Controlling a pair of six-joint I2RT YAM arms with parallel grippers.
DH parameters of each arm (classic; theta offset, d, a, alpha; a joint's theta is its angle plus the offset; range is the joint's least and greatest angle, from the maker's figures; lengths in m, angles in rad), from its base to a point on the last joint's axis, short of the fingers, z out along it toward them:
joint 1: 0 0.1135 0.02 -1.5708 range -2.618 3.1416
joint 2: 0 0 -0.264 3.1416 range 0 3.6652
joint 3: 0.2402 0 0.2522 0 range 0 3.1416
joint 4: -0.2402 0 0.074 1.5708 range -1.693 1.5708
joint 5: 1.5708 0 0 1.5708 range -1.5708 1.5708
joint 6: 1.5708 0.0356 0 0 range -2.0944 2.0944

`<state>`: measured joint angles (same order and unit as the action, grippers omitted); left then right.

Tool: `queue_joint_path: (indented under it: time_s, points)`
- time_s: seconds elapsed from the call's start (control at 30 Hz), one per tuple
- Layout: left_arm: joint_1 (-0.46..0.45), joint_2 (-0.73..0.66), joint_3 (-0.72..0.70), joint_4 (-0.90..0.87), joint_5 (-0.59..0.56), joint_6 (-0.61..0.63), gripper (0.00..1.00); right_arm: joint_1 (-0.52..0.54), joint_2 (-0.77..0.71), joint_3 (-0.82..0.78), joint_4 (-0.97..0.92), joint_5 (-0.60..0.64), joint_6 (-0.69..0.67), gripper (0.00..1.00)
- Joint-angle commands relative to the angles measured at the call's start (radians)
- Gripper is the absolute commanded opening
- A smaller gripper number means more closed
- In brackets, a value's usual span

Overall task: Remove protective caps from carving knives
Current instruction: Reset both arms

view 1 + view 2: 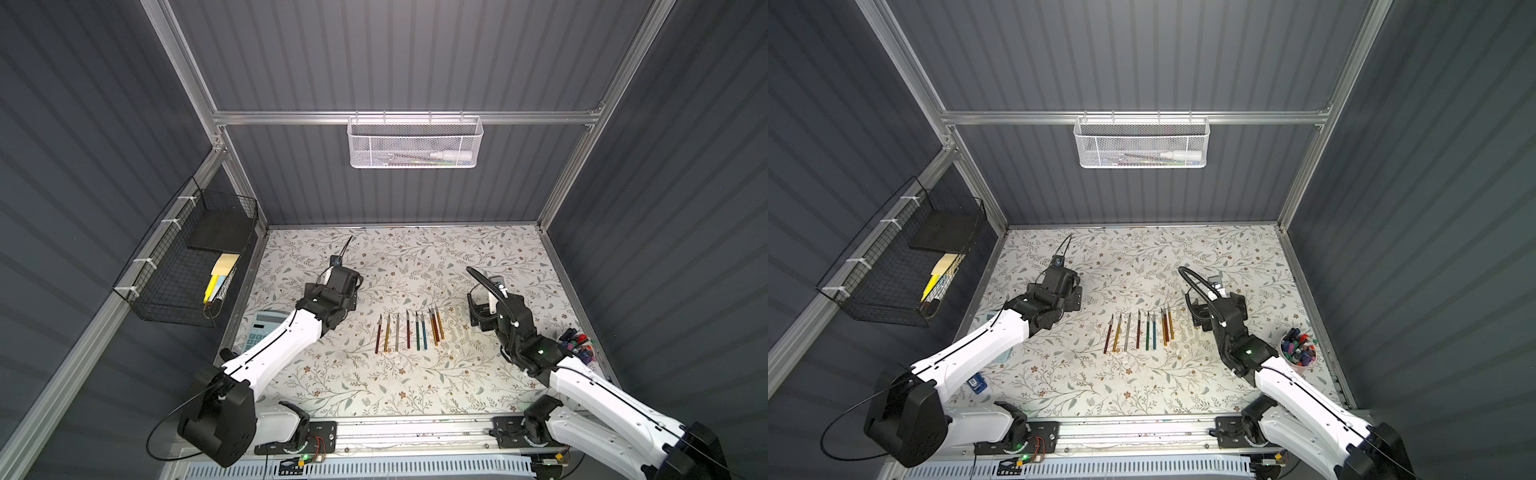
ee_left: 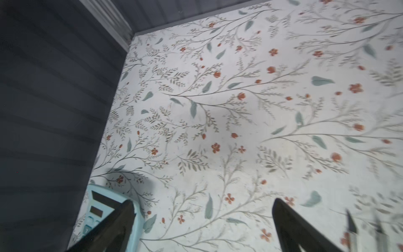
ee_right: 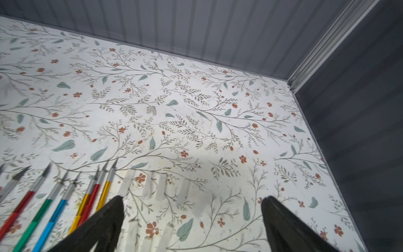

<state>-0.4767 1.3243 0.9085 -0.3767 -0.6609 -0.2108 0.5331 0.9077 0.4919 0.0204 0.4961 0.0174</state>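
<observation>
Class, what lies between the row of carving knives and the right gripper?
Clear protective caps lie flat there, from the carving knives to the right gripper; the right wrist view shows them.

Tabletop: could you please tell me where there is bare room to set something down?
Bare: the back strip between the back wall and the carving knives, and the front strip between knives and front rail. Crowded: the protective caps beside the knives, the marker cup, the calculator.
</observation>
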Motion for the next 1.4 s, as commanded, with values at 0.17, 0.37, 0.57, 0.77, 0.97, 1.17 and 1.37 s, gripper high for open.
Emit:
queue_joint_path:
  time_s: [0.17, 0.37, 0.57, 0.77, 0.97, 1.17, 1.37]
  points:
    - [0.129, -0.045, -0.267, 0.481, -0.056, 0.294, 0.99, -0.125, 0.084, -0.064, 0.206, 0.084, -0.113, 0.99]
    - [0.183, 0.045, -0.385, 0.753, -0.024, 0.339, 1.00, -0.264, 0.146, -0.158, 0.413, -0.004, -0.080, 0.99]
    - [0.238, 0.161, -0.500, 1.111, -0.043, 0.302, 0.99, -0.301, 0.261, -0.245, 0.714, -0.009, -0.094, 0.99]
    - [0.278, 0.219, -0.498, 1.223, 0.083, 0.326, 0.99, -0.331, 0.286, -0.183, 0.655, -0.045, -0.051, 0.99]
    - [0.293, 0.197, -0.518, 1.236, 0.093, 0.310, 1.00, -0.421, 0.385, -0.175, 0.727, -0.104, 0.057, 0.99]
    - [0.300, 0.179, -0.608, 1.398, 0.276, 0.251, 0.99, -0.478, 0.493, -0.187, 0.826, -0.292, 0.056, 0.99]
    - [0.306, 0.390, -0.496, 1.397, 0.270, 0.266, 0.99, -0.489, 0.567, -0.029, 0.622, -0.167, 0.092, 0.99]
